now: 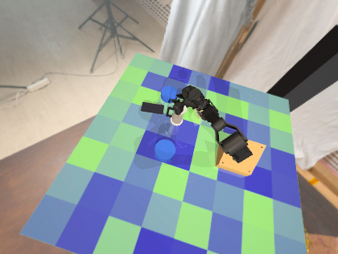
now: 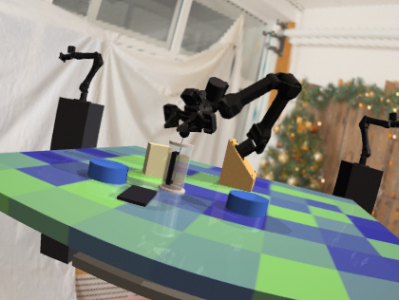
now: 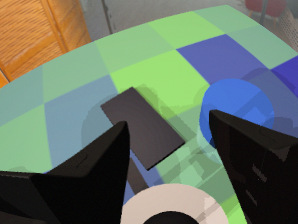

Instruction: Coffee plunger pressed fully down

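The coffee press (image 1: 177, 117) (image 2: 182, 170) has a clear cylinder, a pale base and a pale lid (image 3: 195, 194). In the exterior view its body leans a little to the right. A dark handle stands at its side. The black round plunger knob (image 2: 183, 134) (image 3: 171, 219) is just above the lid, with a short bit of thin rod showing. My gripper (image 2: 187, 127) (image 3: 169, 123) is open over the press. In the wrist view the knob lies low between the spread fingers, cut off by the frame's bottom edge, and neither finger is seen touching it.
A flat black slab (image 1: 152, 108) (image 2: 137, 196) (image 3: 142, 127) lies beside the press. One blue cylinder (image 1: 168, 93) (image 2: 108, 172) (image 3: 232, 102) is near it, and another blue cylinder (image 1: 164, 150) (image 2: 247, 204) stands on the other side. A cream block (image 2: 157, 159) stands behind.
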You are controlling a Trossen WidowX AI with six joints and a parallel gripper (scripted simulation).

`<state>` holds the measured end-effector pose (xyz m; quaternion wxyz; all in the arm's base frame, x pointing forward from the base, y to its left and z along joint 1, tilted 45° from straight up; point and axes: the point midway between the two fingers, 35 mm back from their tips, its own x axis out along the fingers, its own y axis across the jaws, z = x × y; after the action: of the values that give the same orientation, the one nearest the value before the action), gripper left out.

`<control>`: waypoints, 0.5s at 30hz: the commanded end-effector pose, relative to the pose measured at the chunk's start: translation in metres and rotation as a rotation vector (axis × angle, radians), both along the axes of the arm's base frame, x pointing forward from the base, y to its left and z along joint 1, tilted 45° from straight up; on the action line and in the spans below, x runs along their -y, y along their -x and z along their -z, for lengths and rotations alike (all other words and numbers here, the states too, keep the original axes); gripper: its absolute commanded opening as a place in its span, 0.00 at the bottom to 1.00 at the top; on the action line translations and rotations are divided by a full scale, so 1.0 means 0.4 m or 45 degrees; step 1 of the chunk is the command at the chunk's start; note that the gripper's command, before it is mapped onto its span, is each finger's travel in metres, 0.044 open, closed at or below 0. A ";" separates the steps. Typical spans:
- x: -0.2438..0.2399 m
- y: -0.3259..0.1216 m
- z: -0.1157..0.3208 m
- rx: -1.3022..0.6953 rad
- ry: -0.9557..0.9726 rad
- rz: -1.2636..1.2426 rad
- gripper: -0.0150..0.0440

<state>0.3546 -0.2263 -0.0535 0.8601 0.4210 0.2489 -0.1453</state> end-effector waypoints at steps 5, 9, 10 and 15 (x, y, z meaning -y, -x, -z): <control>0.000 0.000 0.000 -0.001 0.000 0.000 0.96; 0.000 0.000 0.000 -0.001 0.000 0.000 1.00; 0.005 0.003 -0.002 -0.002 -0.001 0.011 1.00; 0.034 0.052 -0.062 -0.016 -0.004 0.005 1.00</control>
<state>0.3453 -0.2321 -0.0464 0.8550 0.4259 0.2554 -0.1495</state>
